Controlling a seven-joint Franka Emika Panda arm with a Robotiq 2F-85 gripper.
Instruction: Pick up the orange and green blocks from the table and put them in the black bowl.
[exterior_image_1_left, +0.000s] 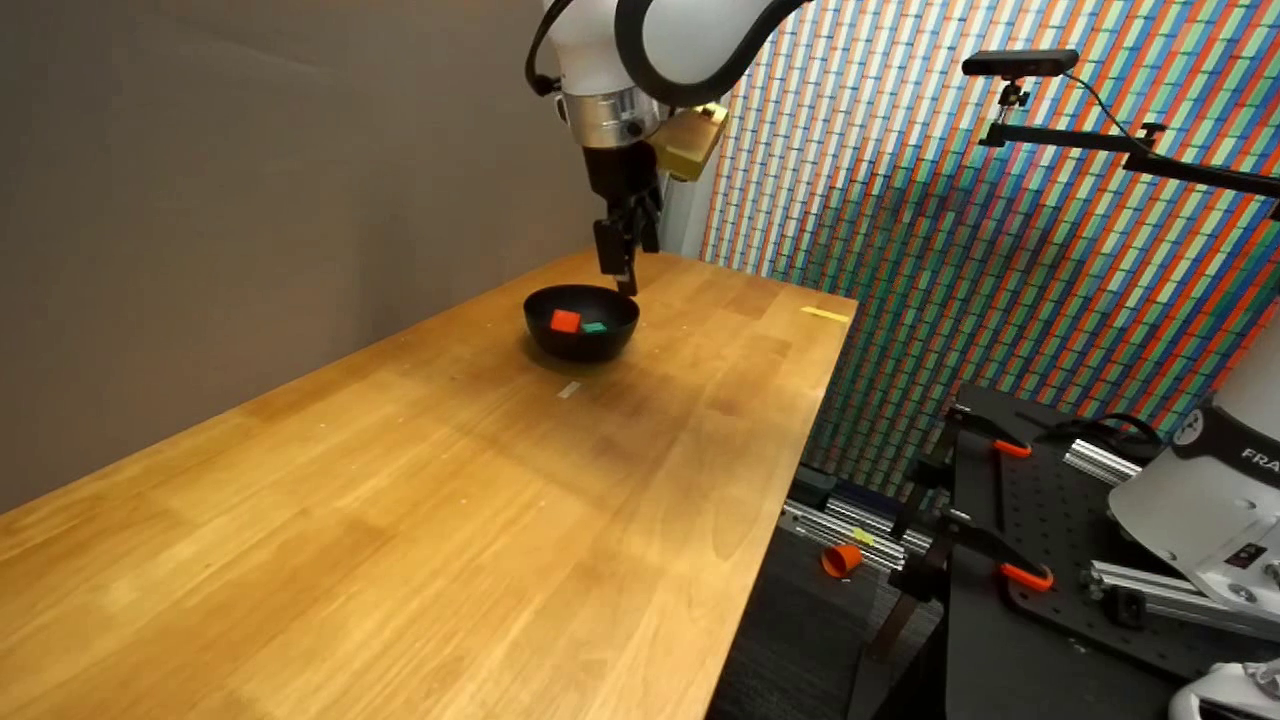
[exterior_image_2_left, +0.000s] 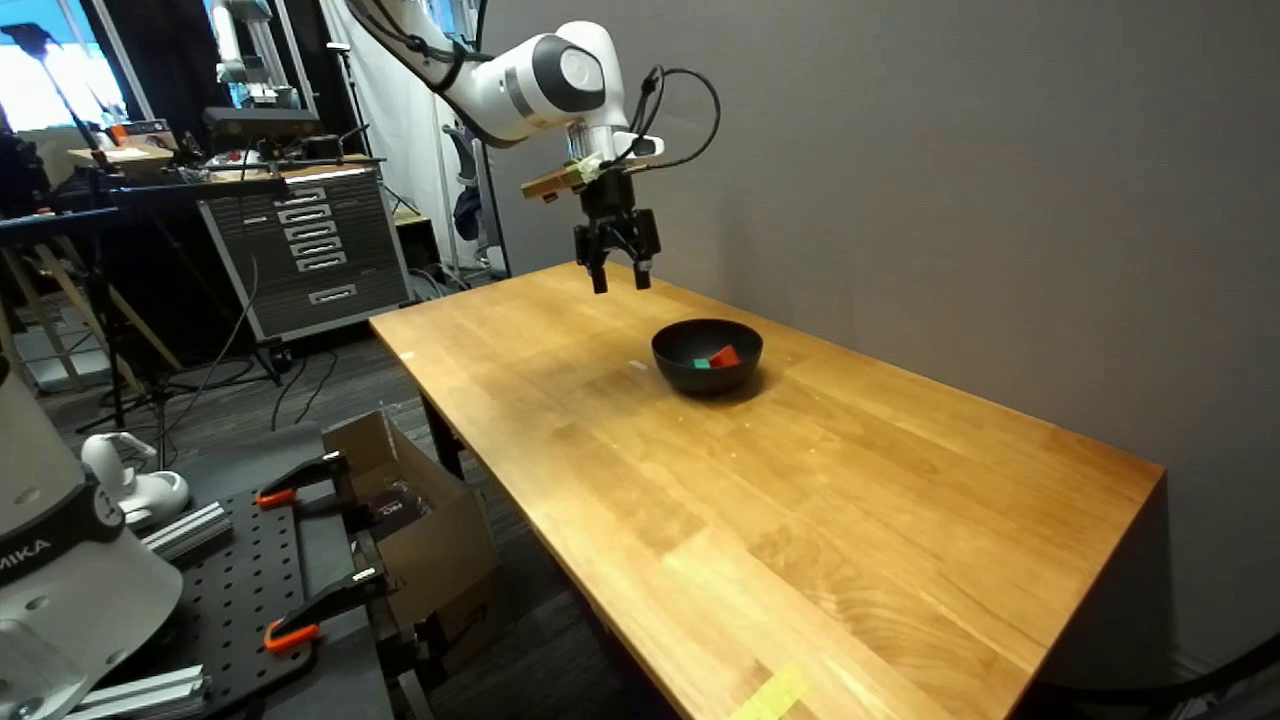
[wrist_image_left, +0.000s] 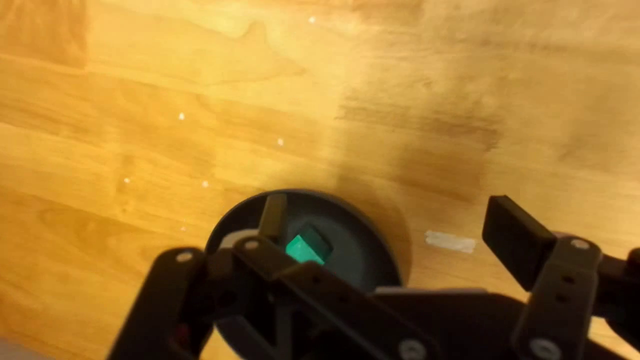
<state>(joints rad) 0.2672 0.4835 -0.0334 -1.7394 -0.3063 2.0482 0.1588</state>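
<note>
wooden table (exterior_image_2_left: 850, 520) under the gripper (exterior_image_2_left: 621, 287), jaws wide, nothing held; below it, off to one side, the black bowl (exterior_image_2_left: 703, 383) holds orange block (exterior_image_2_left: 724, 357) and green block (exterior_image_2_left: 701, 363). placing looks done to me; next, just retreat.

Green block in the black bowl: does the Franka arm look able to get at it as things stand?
Probably yes: the gripper hangs open and empty, nothing covers the black bowl, and the green block shows from above. The bowl's wall and the nearby orange block may leave little room, though.
</note>
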